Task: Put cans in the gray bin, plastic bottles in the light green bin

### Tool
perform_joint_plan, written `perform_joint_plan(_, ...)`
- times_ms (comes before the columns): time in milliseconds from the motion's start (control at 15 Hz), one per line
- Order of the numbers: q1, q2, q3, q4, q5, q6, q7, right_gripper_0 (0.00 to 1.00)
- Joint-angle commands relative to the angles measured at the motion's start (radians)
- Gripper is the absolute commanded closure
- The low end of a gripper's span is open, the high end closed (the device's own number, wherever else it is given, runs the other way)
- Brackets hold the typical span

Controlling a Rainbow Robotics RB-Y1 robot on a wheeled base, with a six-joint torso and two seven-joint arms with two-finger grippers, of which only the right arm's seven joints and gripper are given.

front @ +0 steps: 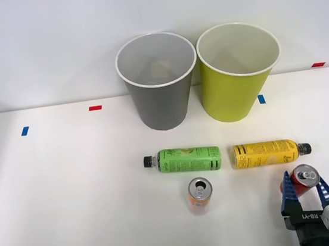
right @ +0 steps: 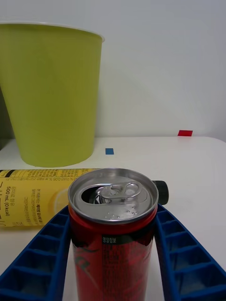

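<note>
I count two cans, two bottles and two bins on the white bench. The red can stands upright between my blue ribbed fingers; the orange-and-white can stands upright too, well apart toward my left. Both have open pull-tab tops. The green-label bottle and the yellow-label bottle lie on their sides in a row, bases near each other, black caps pointing outward. Behind them the gray bin and the light green bin stand just beside each other, rims nearly touching.

Something pale lies at the bottom of the gray bin — I cannot make out what. From my wrist, the light green bin is cut off at the frame edge, and the red can hides the neck of the yellow bottle.

My right claw reaches in low at the bench's near right corner, fingers pointing toward the bins — one finger flanks each side of the red can, closing on it.
</note>
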Motion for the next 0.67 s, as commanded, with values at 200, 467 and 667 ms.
perform_joint_plan(200,0.000,0.002,0.001,0.000,0.030,0.000,-0.007,1.00)
perform_joint_plan(467,0.012,-0.014,0.017,-0.031,0.072,0.002,-0.043,1.00)
perform_joint_plan(667,0.064,-0.050,0.012,-0.207,0.127,0.155,-0.139,1.00)
